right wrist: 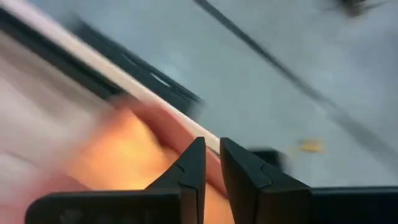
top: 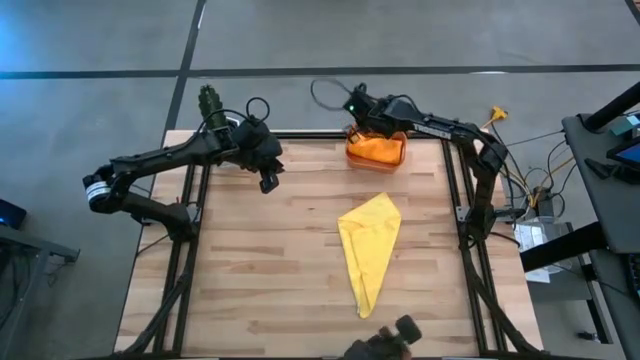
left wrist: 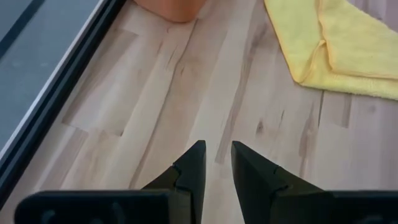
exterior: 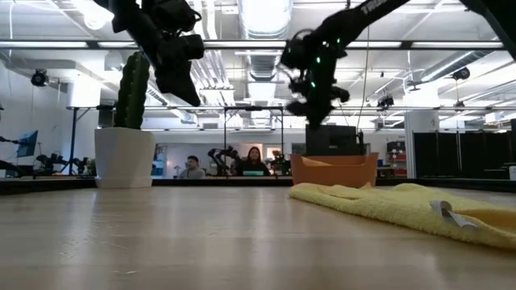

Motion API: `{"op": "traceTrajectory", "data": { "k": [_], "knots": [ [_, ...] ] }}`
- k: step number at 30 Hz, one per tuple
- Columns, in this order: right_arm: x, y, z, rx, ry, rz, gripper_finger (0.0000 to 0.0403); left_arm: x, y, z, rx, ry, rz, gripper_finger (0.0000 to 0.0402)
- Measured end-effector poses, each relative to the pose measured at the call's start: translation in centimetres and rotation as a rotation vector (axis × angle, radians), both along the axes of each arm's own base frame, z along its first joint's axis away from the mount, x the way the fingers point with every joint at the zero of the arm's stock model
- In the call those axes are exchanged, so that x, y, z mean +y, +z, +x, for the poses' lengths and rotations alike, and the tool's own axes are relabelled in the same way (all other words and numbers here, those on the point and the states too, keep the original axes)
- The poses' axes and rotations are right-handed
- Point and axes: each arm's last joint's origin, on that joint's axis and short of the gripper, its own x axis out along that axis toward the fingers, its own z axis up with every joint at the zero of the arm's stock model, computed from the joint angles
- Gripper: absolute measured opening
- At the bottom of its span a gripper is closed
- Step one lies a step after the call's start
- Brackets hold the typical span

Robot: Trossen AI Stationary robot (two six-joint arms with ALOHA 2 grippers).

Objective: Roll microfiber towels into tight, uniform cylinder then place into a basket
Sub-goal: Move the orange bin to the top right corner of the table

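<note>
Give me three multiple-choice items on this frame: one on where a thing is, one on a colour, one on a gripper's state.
1. Where is the bright orange microfiber towel?
A. In the salmon-red plastic basket at the table's far edge
B. Spread flat at mid-table
C. Held up by the left gripper

2. What colour is the folded cloth lying loose on the light wooden table?
A. Blue
B. Yellow
C. White

3. How is the left gripper?
A. Clamped on the cactus pot
B. Gripping a towel
C. Empty above bare wood, fingers with a narrow gap

Answers:
1 A, the high view shows orange cloth inside the basket, with the right gripper over it.
2 B, the yellow microfiber towel lies at mid-table.
3 C, the left wrist view shows nothing between the fingers.
</note>
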Motion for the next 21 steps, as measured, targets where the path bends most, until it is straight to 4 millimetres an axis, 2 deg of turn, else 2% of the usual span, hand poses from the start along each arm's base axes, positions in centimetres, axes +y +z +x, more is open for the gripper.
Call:
{"op": "traceTrajectory", "data": {
  "k": [4, 7, 9, 13, 17, 21],
  "knots": [
    [0.0, 1.8, 1.7, -0.348, -0.015, 0.070, 0.0043, 0.0, -0.1, 0.1, -0.003, 0.001, 0.001, 0.0061],
    [0.1, 1.5, 3.8, -0.537, 0.035, 0.121, 0.0043, 0.0, -0.1, 0.1, -0.005, 0.001, 0.002, 0.0061],
    [0.2, 0.5, 5.1, -0.596, 0.093, 0.160, 0.0043, 0.1, -0.1, 0.1, -0.007, 0.001, 0.003, 0.0061],
    [-0.2, -2.3, 6.7, -0.563, 0.111, 0.294, 0.0043, 0.1, -0.1, 0.1, -0.006, 0.001, 0.002, 0.0061],
    [-0.8, -5.1, 7.2, -0.392, 0.016, 0.404, 0.0043, 0.0, -0.1, 0.0, 0.000, 0.005, -0.005, 0.0061],
    [-1.5, -6.9, 7.5, -0.243, -0.042, 0.492, 0.0043, 0.0, -0.2, 0.0, -0.003, 0.034, -0.030, 0.0061]
  ]
}}
